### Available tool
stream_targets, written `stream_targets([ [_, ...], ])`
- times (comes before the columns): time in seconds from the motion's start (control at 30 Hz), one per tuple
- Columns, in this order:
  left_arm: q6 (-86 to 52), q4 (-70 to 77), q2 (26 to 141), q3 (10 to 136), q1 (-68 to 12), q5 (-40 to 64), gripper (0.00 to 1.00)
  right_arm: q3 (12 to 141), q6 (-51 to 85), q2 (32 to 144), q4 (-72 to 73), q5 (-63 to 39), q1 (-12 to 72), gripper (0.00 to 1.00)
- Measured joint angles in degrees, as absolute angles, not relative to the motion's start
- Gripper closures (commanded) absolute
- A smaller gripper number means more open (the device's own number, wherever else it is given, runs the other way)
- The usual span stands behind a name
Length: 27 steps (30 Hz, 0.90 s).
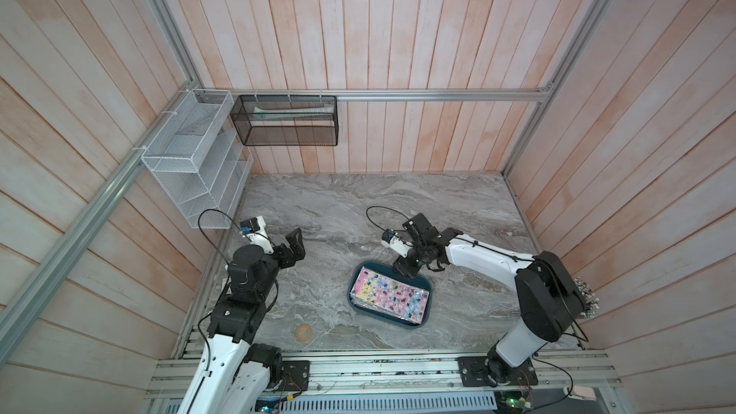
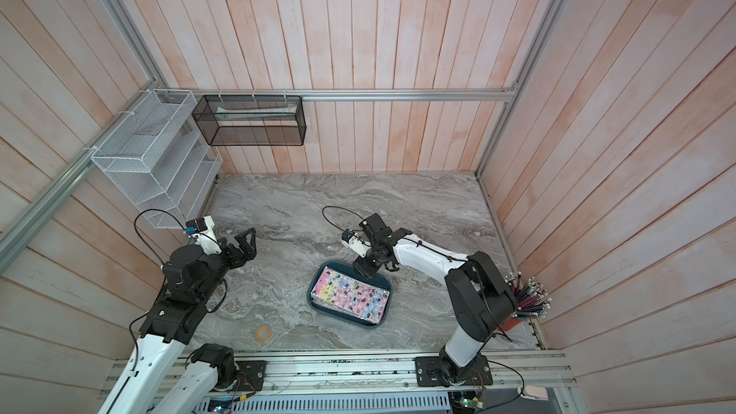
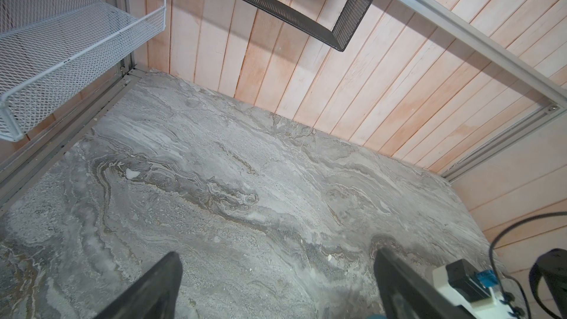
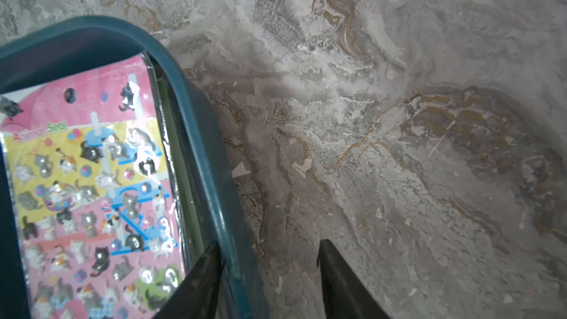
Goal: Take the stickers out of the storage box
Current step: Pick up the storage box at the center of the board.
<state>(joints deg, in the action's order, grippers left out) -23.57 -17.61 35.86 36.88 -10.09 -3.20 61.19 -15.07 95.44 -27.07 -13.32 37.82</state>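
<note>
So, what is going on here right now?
The right gripper is at the far edge of the storage box, with one finger inside the wall and the other outside, not yet clamped. The stickers lie stacked in the box, none taken out. The left gripper hangs open over the table, away from the box.

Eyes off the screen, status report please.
Left hand open, parked aside. Right hand open, straddling box wall. Stickers stacked in box. Nothing blocking.
</note>
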Motion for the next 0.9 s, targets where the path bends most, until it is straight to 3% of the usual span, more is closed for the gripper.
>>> stream_targets([
  [0.37,-23.6,-17.6,36.6,36.9,-10.2,-3.2,0.00,61.3,-14.5,99.9,-27.2,-13.5,38.4,0.79],
  [0.5,-23.6,-17.6,38.6,36.9,-10.2,-3.2,0.00,61.5,-12.4,99.2,-27.0,-11.9,38.3,0.98],
  [0.67,-24.2,-19.5,44.0,40.1,-10.2,-2.0,0.02,62.2,-7.7,97.6,-25.1,-9.2,37.5,1.00],
  [0.9,-26.7,-21.2,54.9,52.7,-11.0,2.4,0.17,62.3,2.0,96.1,-23.8,-6.5,31.2,1.00],
])
